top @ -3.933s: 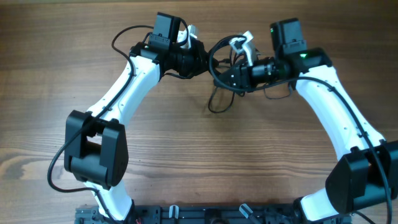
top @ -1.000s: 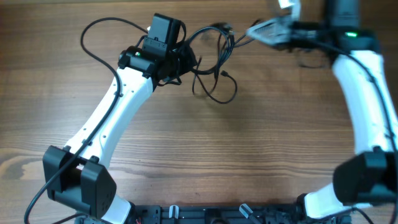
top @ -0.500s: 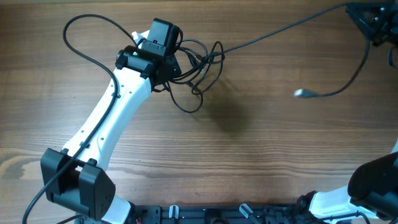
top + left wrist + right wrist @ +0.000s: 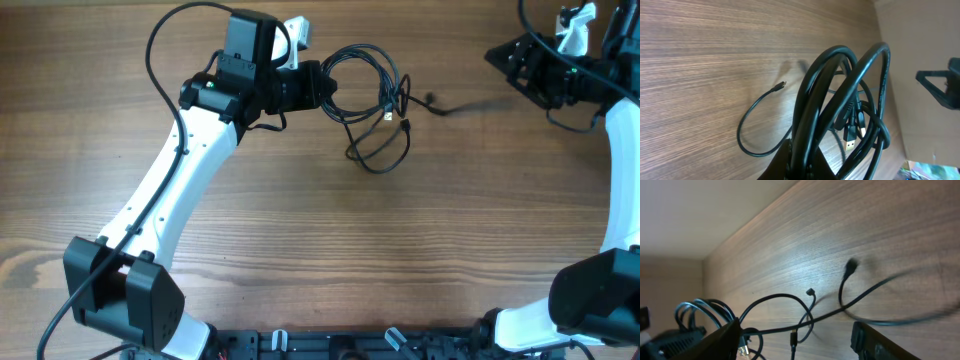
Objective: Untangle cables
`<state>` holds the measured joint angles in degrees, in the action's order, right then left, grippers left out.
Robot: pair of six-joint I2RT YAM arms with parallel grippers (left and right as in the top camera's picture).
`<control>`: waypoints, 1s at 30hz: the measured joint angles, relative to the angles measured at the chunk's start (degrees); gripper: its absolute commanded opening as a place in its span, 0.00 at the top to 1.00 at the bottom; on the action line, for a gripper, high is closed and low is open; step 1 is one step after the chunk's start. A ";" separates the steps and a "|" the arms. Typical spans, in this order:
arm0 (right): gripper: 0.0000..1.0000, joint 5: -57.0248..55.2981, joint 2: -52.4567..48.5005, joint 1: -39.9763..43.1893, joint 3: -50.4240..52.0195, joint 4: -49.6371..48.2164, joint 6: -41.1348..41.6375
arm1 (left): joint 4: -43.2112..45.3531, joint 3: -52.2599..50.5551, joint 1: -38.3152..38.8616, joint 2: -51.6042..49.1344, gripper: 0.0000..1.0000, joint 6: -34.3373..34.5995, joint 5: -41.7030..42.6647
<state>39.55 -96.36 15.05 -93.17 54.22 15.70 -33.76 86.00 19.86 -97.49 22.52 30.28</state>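
Closest to my left wrist camera, the left gripper (image 4: 797, 165) has its fingers (image 4: 782, 162) pinched on the cables (image 4: 840, 95). Several thick black strands rise out of the grip together as one arched bunch. Just past the arch, two USB plugs (image 4: 851, 142) dangle among the loops with their gold tips pointing down. Beyond them a thin cord (image 4: 746, 131) curls above the wooden table (image 4: 715, 45) and ends in a tiny plug.

From overhead, the bunch sits toward the far edge, a little right of centre, with one loop sagging back toward the arm bases. Further right a loose cord (image 4: 465, 103) runs out from the bunch. It is smeared in the picture, so I can't tell whether it lies on the wood or hangs in the air. Farthest off, at the far right corner, is the right gripper (image 4: 795, 337). Its jaws stand wide apart with nothing between them.

My worry is that I'm gripping too many strands at once. If I pull from here, I expect the loops to cinch around the plugs rather than slip free. The loose cord looks threaded back into the bunch, so lifting on the left would likely drag it back in. Reaching in with the right while that cord is blurred could close on the wrong strand, or on two. The sagging loop could also snag a plug.
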 measured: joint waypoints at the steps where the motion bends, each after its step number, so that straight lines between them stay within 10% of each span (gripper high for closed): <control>1: 0.19 0.50 0.00 -0.39 0.00 0.02 -1.79 | 0.00 0.00 0.00 0.00 0.96 -0.02 0.46; 18: 0.41 7.15 0.00 -19.54 0.00 6.56 -24.11 | 7.91 0.00 0.00 0.00 0.96 3.76 5.64; 27: 0.95 6.88 0.00 -21.42 0.02 4.90 -29.14 | 7.89 0.00 -0.11 0.00 0.96 7.37 5.64; 30: 0.96 8.90 0.00 -21.94 0.02 4.20 -30.27 | 7.52 0.00 -0.11 0.00 0.96 7.52 4.76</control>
<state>48.45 -96.36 -6.90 -93.14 58.41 -14.57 -26.24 86.00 19.75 -97.49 30.04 35.05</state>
